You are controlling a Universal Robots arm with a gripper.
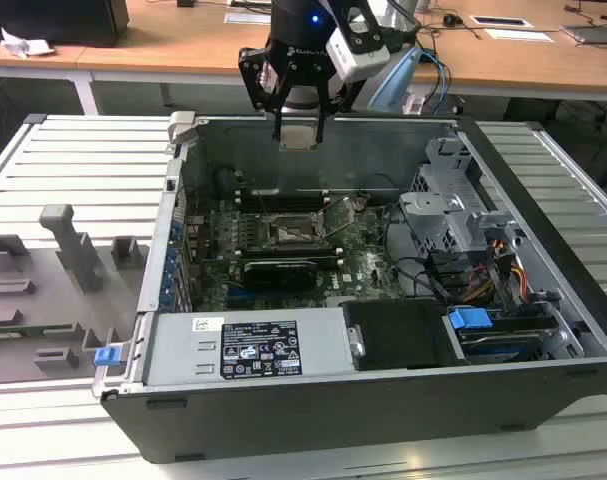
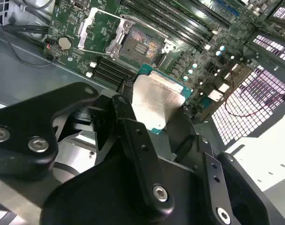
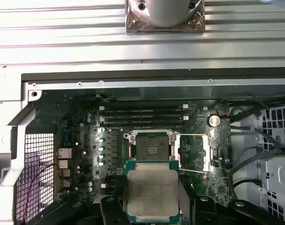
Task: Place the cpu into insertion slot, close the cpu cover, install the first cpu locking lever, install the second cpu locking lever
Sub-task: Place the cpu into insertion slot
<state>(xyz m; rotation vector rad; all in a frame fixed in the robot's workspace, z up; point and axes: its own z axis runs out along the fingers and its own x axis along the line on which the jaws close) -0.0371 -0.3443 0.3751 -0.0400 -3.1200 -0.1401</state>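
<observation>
The gripper [image 1: 301, 128] is clamped on the cpu [image 3: 152, 190], its black fingers [image 2: 127, 115] pressing two opposite edges of the chip. The cpu shows its pale metal face to both wrist views, with a thin green border around it. It is close to square, so no long axis stands out, and its edges run roughly in line with the sides of the insertion slot [image 3: 151, 145].

In the exterior view the chip hangs in the air over the far wall of the computer case [image 1: 383, 395], well apart from the board below. The insertion slot sits bare near the middle of the motherboard [image 3: 76, 140], its dark contact field exposed. The cpu cover [image 3: 195, 151] is swung open and lies beside the slot (on the side nearer the coin cell [image 3: 213, 120]). Beyond the slot, toward the case's far wall, run the long black memory slots [image 3: 142, 115].

Along the near edge of the case lies the grey power supply [image 1: 248, 345], with a drive cage [image 1: 448, 215] in the far corner on the exterior view's right. The case rests on a slatted metal table [image 1: 73, 165], where grey fixture blocks [image 1: 68, 245] stand toward the exterior view's left edge. Behind the table stretches a wooden desk [image 1: 163, 40] with papers on it.
</observation>
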